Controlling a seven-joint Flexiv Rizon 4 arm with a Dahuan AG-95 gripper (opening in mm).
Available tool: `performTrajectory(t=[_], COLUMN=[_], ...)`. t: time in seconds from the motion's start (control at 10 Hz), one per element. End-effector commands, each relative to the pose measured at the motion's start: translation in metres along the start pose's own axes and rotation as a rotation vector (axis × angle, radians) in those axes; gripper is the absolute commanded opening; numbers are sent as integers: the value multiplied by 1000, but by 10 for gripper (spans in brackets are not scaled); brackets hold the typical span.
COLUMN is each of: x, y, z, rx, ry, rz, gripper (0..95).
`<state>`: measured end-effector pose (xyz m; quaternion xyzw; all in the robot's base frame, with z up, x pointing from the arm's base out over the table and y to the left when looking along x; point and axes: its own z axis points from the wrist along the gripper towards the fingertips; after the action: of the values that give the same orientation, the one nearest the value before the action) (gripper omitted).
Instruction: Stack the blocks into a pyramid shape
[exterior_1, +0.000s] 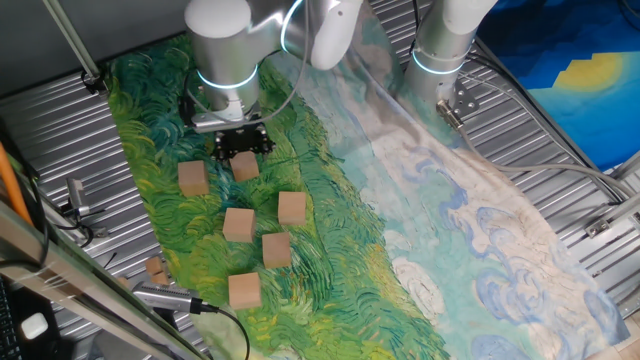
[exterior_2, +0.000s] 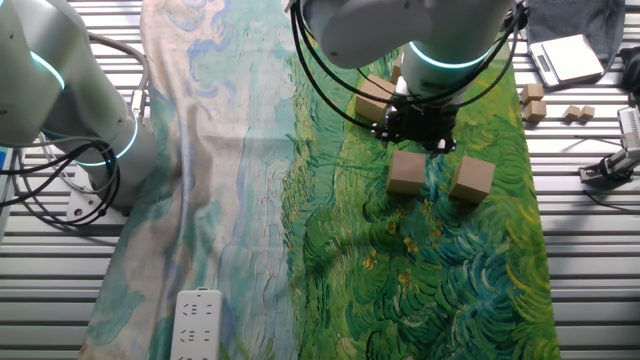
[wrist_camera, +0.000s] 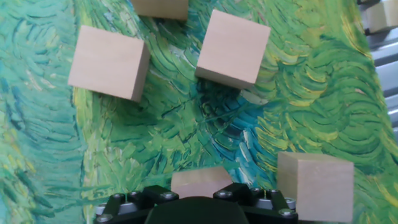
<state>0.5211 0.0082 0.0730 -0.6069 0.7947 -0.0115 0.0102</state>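
Ribbed metal table (exterior_1: 540, 120) underneath everything, cluttered at the edges with cables. Draped along it, a long painted cloth (exterior_1: 400, 200): swirling greens on one half, pale blues and creams on the other. At the pale end, in the other fixed view, a white power strip (exterior_2: 196, 325).

Over the green half, the grey arm (exterior_1: 225, 50) with a glowing cyan ring, reaching down. Beside the cloth, a second grey arm (exterior_1: 445, 40), upright and well apart from the blocks.

At the arm's tip, the black gripper (exterior_1: 241, 148), low over the cloth and pointing straight down. Directly under it, one block (exterior_1: 245, 168), its top edge half hidden by the gripper body in the hand view (wrist_camera: 200, 182). Jaws well open, not clamped on that block, merely above it.

Remaining blocks loose on the green cloth, none stacked, all apart from each other: one just beside the gripper (exterior_1: 193, 179), then scattered toward the near edge, one (exterior_1: 292, 208), another (exterior_1: 238, 224), another (exterior_1: 276, 249), and the last (exterior_1: 244, 290).

Off the cloth on the metal slats, a few much smaller tan blocks (exterior_1: 156, 268).
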Motion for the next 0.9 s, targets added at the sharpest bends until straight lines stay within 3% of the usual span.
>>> performTrajectory(t=[0.1,0.4,0.5,0.7,0.9], x=[0,0,-2,-11,-11], y=[1,1,2,14,25], z=[0,0,0,3,8], rx=[-5,-9,-18,-18,2], ry=[23,13,7,9,5], rz=[29,8,-25,-48,-75], gripper=[760,760,950,950,950])
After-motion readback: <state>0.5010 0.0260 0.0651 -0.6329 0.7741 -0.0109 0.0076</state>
